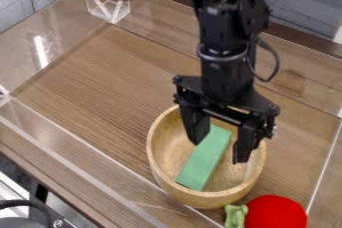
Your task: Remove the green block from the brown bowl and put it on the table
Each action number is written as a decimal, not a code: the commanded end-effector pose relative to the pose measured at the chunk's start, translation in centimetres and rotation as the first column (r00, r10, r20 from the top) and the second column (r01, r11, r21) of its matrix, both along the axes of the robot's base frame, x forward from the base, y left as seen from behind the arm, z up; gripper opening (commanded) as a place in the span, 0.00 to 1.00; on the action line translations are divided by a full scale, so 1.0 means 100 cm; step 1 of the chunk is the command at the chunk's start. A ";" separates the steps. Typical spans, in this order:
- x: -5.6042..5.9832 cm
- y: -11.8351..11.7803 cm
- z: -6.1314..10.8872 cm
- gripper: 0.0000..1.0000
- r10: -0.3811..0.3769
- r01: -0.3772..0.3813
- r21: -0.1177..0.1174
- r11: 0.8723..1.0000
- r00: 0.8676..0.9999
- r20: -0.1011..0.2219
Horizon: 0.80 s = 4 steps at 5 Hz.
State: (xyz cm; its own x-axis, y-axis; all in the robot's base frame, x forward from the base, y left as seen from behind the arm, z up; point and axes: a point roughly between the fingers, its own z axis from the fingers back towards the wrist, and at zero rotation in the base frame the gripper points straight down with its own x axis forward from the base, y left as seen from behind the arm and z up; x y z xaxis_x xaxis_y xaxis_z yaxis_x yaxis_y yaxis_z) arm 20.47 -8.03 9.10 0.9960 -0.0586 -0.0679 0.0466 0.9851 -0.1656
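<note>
Showing plain light green, the block (203,162) looks elongated

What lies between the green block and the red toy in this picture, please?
In the camera view, the rim of the brown bowl runs between the green block and the red toy.

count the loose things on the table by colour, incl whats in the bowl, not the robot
brown: 1 (bowl)
green: 1 (block)
red with green stem: 1 (round toy)
total: 3
</note>
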 end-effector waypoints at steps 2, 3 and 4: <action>0.008 0.031 -0.006 1.00 -0.051 0.052 -0.019 0.998 0.997 0.051; 0.013 0.024 -0.004 1.00 -0.025 0.027 -0.028 0.999 0.998 0.061; 0.016 0.019 -0.003 1.00 -0.019 0.021 -0.030 0.999 0.998 0.061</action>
State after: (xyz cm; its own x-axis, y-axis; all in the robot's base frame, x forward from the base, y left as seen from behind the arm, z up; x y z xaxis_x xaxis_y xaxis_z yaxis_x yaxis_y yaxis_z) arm 21.37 -5.88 7.95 0.9961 -0.0772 -0.0416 0.0681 0.9798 -0.1882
